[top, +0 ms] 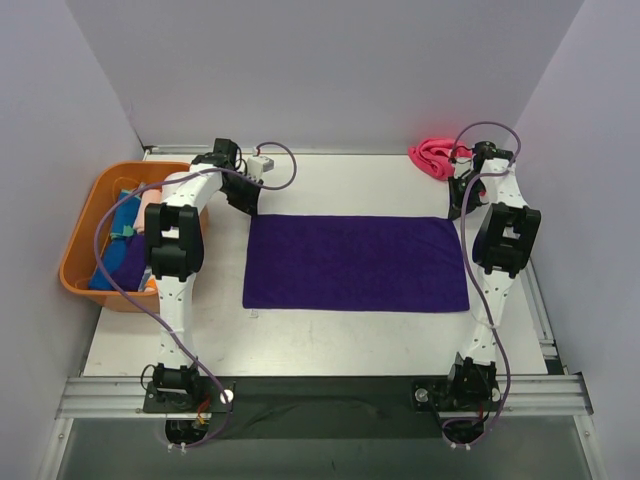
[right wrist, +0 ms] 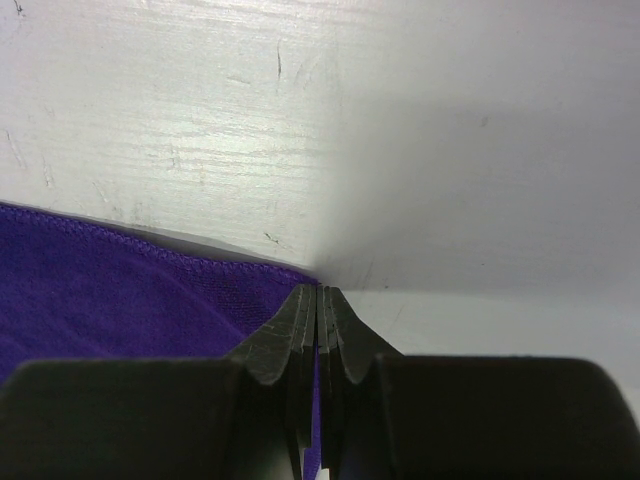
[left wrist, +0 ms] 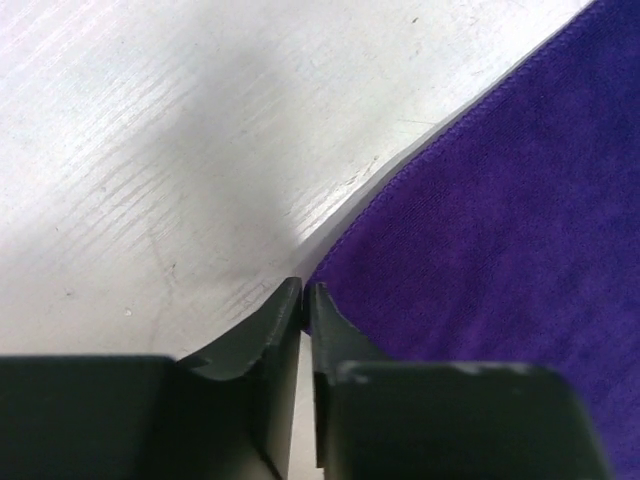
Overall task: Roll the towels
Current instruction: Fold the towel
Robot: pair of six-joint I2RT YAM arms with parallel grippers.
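Purple towel (top: 355, 262) flat on table (top: 330, 340), right tool (right wrist: 318, 295) pinching corner (far edge)

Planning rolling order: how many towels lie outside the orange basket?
2: the purple towel flat at centre, the pink towel bunched far right. More sit partly hidden in the basket.

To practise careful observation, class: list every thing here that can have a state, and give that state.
Dark purple cloth towel: flat, unrolled, spread on the table.
Hot pink cloth towel: crumpled, far right corner.
Orange plastic basket: holding other towels.
Left tool: nearly closed at purple towel's corner, grip unclear.
Right tool: shut on purple towel's corner.
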